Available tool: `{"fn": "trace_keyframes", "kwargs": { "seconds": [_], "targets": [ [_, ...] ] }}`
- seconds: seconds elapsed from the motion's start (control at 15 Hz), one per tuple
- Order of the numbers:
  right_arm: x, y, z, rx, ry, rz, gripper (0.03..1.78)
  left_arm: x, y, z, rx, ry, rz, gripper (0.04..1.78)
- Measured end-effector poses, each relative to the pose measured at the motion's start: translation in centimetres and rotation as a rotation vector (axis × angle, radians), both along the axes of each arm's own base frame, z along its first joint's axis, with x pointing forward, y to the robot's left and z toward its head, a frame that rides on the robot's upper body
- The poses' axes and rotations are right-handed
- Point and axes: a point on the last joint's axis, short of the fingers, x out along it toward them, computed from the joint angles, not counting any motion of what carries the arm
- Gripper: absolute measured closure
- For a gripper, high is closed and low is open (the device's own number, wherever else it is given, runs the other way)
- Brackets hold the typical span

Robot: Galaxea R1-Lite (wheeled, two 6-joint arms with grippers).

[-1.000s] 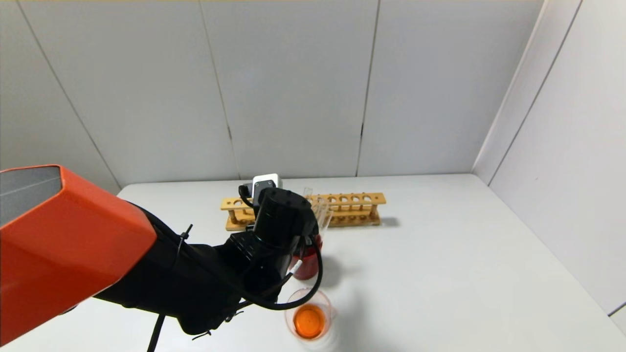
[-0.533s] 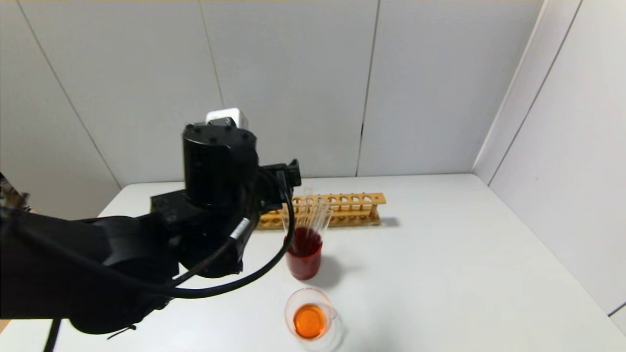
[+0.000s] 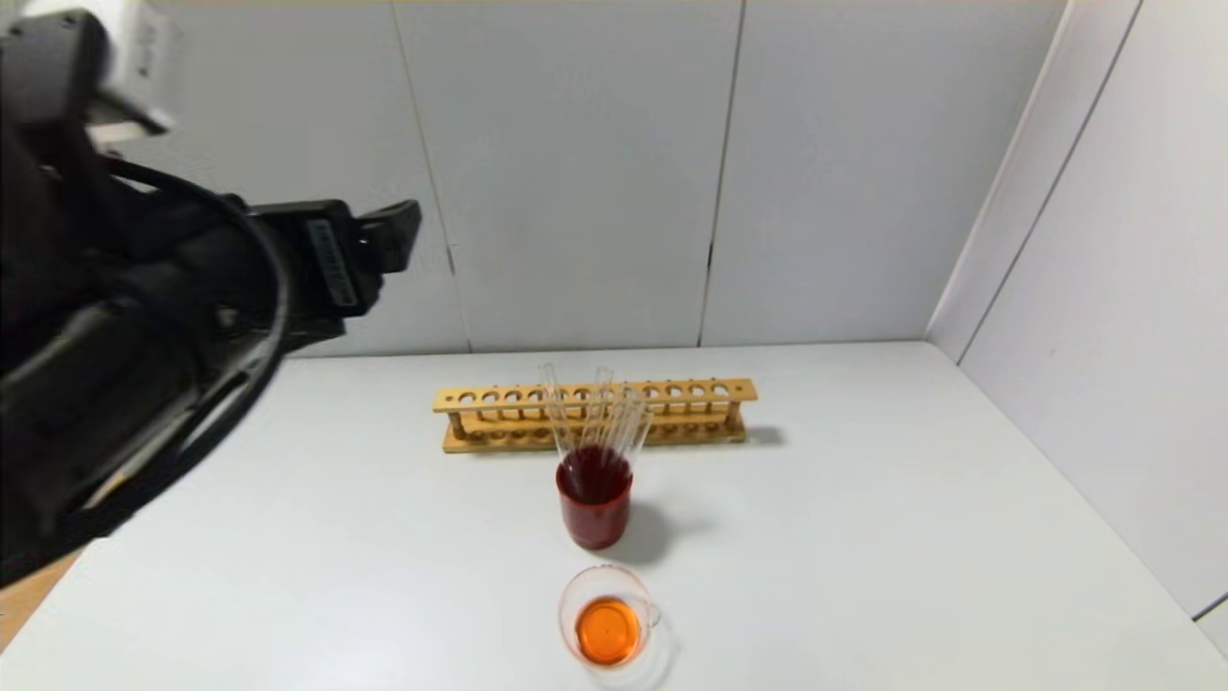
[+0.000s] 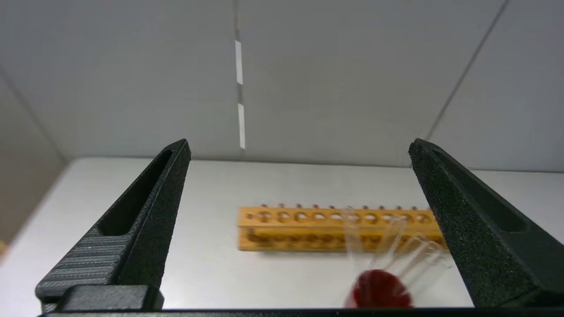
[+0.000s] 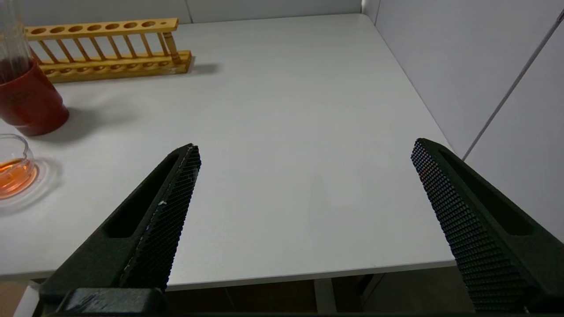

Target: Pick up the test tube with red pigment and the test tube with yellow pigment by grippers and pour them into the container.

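Note:
The container (image 3: 608, 626) is a clear glass beaker holding orange liquid, near the table's front; it also shows in the right wrist view (image 5: 12, 169). Several clear test tubes (image 3: 597, 415) lean in a dark red cup (image 3: 595, 506) behind it. Their bottom ends are hidden in the cup, so I cannot tell the red-pigment or yellow-pigment tube apart. My left gripper (image 3: 395, 226) is open and empty, raised high at the far left, well away from the cup (image 4: 381, 291); its own view (image 4: 299, 145) shows the rack and the red cup in the distance between the empty fingers. My right gripper (image 5: 305, 145) is open and empty, raised above the table by its front right edge.
A wooden test tube rack (image 3: 595, 413) with empty holes lies across the table behind the red cup; it shows in the left wrist view (image 4: 308, 229) and the right wrist view (image 5: 105, 48). Grey wall panels close the back and right side. The white table's front edge (image 5: 308, 276) is near the right gripper.
My left arm has lifted from over the red cup and swung up and to the left, empty. The cup, its tubes and the beaker now show fully in the head view.

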Motion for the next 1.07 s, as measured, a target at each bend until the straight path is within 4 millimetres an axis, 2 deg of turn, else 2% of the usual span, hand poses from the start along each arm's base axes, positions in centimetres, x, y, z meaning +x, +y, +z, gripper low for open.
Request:
{"fn": "trace_keyframes", "kwargs": {
  "seconds": [0.27,0.53,0.8,1.07],
  "targets": [
    [0.0,0.0,0.0,0.0,0.0,0.0,0.06,-3.1,6.6,1.0,0.052,-0.046,0.222,0.07],
    [0.0,0.0,0.0,0.0,0.0,0.0,0.06,-7.2,11.5,1.0,0.026,-0.104,0.455,0.07],
    [0.0,0.0,0.0,0.0,0.0,0.0,0.06,-12.6,13.9,0.6,0.012,-0.181,0.61,0.07],
    [0.0,0.0,0.0,0.0,0.0,0.0,0.06,-17.3,14.1,-0.7,0.017,-0.24,0.741,0.07]
  ]
}}
